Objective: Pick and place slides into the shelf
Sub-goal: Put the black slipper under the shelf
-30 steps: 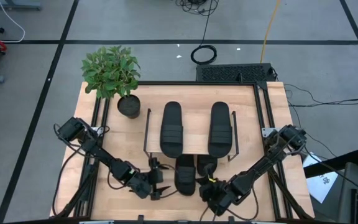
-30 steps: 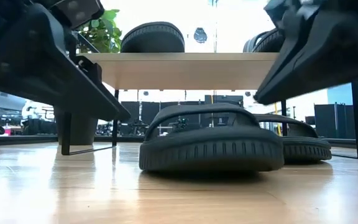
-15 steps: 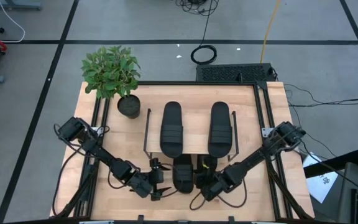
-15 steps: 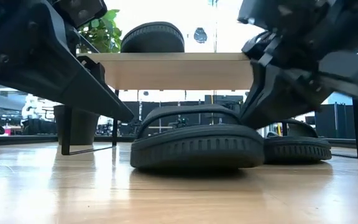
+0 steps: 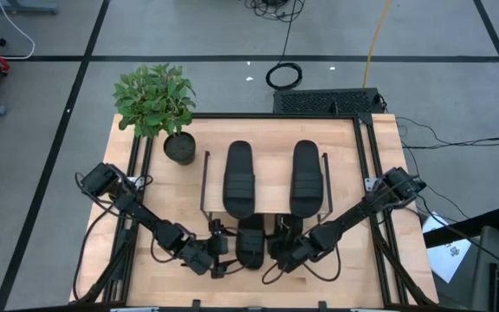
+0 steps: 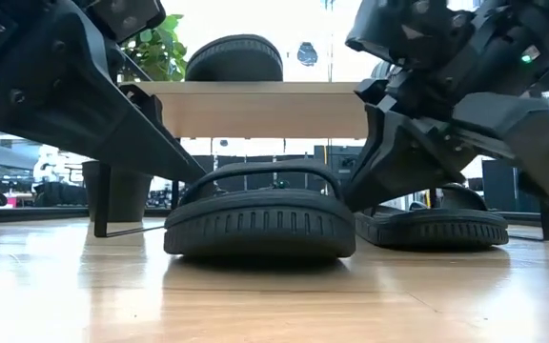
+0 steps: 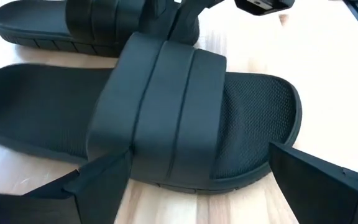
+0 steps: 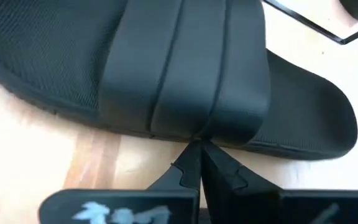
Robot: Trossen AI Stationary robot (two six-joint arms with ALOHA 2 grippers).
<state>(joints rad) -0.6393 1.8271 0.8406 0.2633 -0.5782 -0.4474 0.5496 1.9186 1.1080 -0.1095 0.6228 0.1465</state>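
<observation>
Two black slides (image 5: 238, 178) (image 5: 306, 178) lie on the shelf's wooden top board (image 5: 273, 173). Two more rest sole-down on the table at the shelf's near side: one (image 5: 251, 241) (image 6: 260, 224) between my grippers, the other (image 5: 289, 225) (image 6: 437, 227) to its right, partly under the board. My left gripper (image 5: 222, 253) (image 7: 199, 152) is open at the near slide's left side, with a finger toward each end of the slide. I cannot tell if it touches. My right gripper (image 5: 277, 251) (image 8: 199, 149) is shut at the slide's right side. My right gripper pushes the near slide with its shut fingertips (image 8: 194, 163). They meet the slide's right side where the ribbed strap joins the sole (image 8: 197, 134). The fingers come low and at a slant from the table's right, across the slide. The slide stays flat on the table.
A potted plant (image 5: 179, 147) stands at the shelf's far left corner. The shelf's black wire side frames (image 5: 204, 182) (image 5: 326, 186) stand on the table on either side of the slides. Bare tabletop (image 5: 362, 173) lies right of the shelf and along the near edge.
My right gripper has moved toward the table's left and a little toward the far edge. Its shut fingers pushed the near slide, which slid along the table toward the left gripper and stayed flat. The left gripper has kept still.
</observation>
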